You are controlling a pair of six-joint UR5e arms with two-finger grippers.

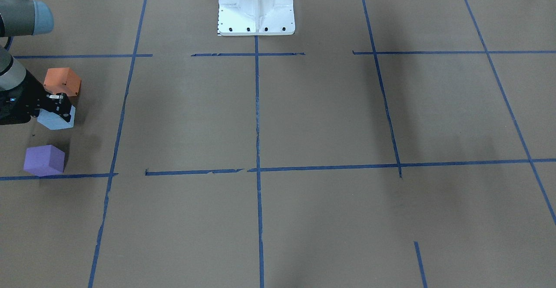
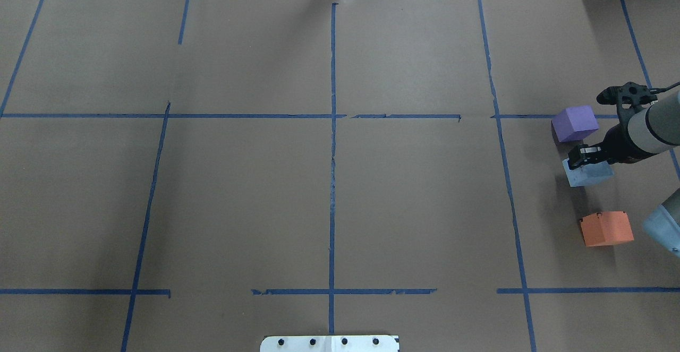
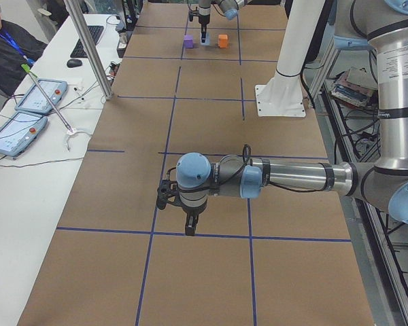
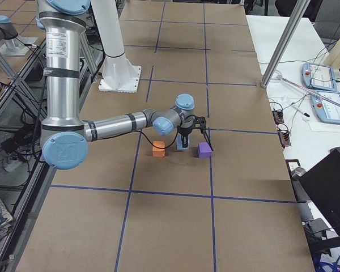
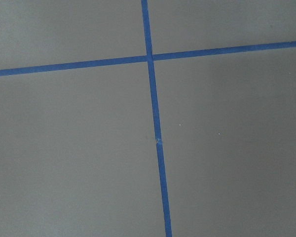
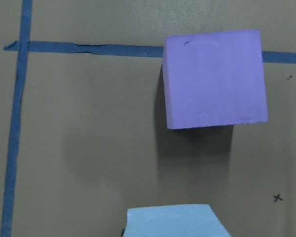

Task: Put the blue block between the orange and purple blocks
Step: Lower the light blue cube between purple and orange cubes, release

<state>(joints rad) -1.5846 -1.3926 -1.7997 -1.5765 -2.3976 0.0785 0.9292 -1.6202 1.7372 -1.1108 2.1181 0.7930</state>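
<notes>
The light blue block [image 1: 54, 122] is held just above the brown table between the orange block [image 1: 62, 81] and the purple block [image 1: 44, 160], in a rough line. My right gripper [image 1: 64, 110] stands right over the blue block, its fingers down at the block's sides and seemingly shut on it. In the overhead view the gripper [image 2: 583, 156] covers the blue block's [image 2: 588, 174] far edge, with purple [image 2: 575, 122] beyond and orange [image 2: 606, 228] nearer. The right wrist view shows purple [image 6: 214, 79] and the blue block's top [image 6: 175, 221]. My left gripper [image 3: 190, 231] hangs over bare table; I cannot tell its state.
The robot's white base [image 1: 256, 5] stands at the table's middle back. Blue tape lines [image 1: 257, 105] mark a grid on the brown paper. The blocks lie close to the table's right end. An operator [image 3: 7, 41] sits at a side desk with tablets.
</notes>
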